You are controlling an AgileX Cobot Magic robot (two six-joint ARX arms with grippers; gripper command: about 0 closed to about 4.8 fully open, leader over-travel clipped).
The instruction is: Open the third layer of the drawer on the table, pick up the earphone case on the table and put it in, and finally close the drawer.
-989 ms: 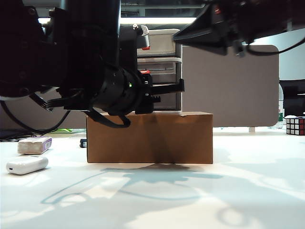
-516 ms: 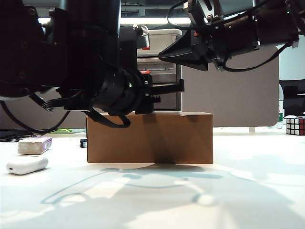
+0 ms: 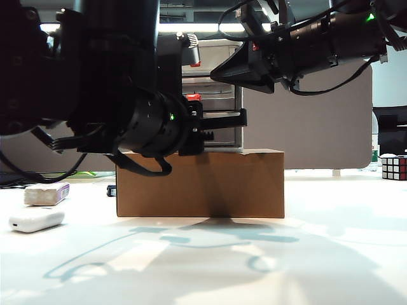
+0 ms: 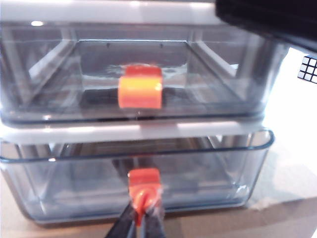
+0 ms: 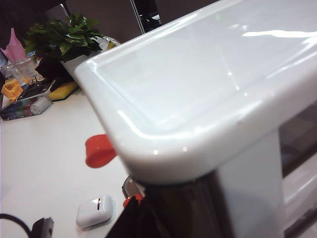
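Tabletop drawer [image 4: 138, 124]: left gripper [image 4: 140, 208] jaws pinching third-layer handle [image 4: 144, 179].

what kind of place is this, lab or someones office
Probably a robotics lab or office test bench: a white table with props like a Rubik's cube and cardboard box, grey partition behind, potted plant nearby.

Glossy translucent plastic drawer [image 4: 138, 124] w/ white top, matt brown cardboard box [image 3: 200, 184], glossy earphone case [image 3: 35, 220].

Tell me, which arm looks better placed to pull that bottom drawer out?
The left. Its end effector is already shut on the third layer's red-orange handle. The right end effector hangs up by the drawer unit's white top, holding nothing.
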